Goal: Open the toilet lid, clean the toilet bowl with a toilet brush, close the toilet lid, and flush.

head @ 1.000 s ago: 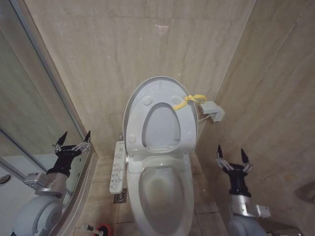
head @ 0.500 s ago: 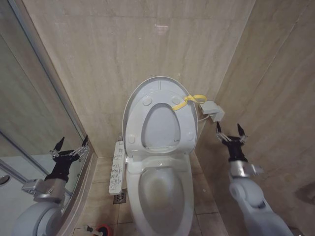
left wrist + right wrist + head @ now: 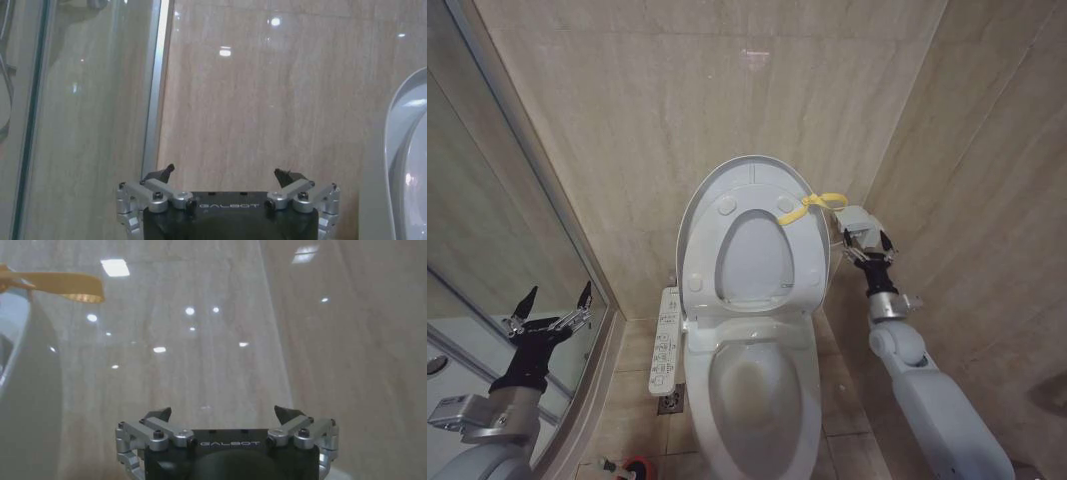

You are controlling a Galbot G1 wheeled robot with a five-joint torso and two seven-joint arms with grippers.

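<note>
Right now the toilet lid (image 3: 745, 190) stands upright against the beige tiled back wall (image 3: 677, 90), its underside facing out, with the ring-shaped seat (image 3: 752, 262) raised against it. A yellow ribbon (image 3: 819, 203) is tied to the lid's rim on the robot's right side and trails toward a small grey box (image 3: 859, 223) on the wall. Below, the toilet bowl (image 3: 752, 395) is uncovered, and a white button panel (image 3: 666, 340) runs along its left side. At the bottom of the head view, left of the bowl, the red cup holder (image 3: 635, 468) sits on the floor with part of the toilet brush (image 3: 607, 464) handle beside it.

The right gripper (image 3: 868, 247) is stretched up beside the lid's right edge, just under the grey box and near the ribbon (image 3: 70, 285); its fingers (image 3: 288, 413) are spread apart and hold nothing. The left gripper (image 3: 551, 308) hangs low by the glass shower screen (image 3: 487, 250), well apart from the toilet, its fingers (image 3: 160, 174) likewise spread and empty.
</note>
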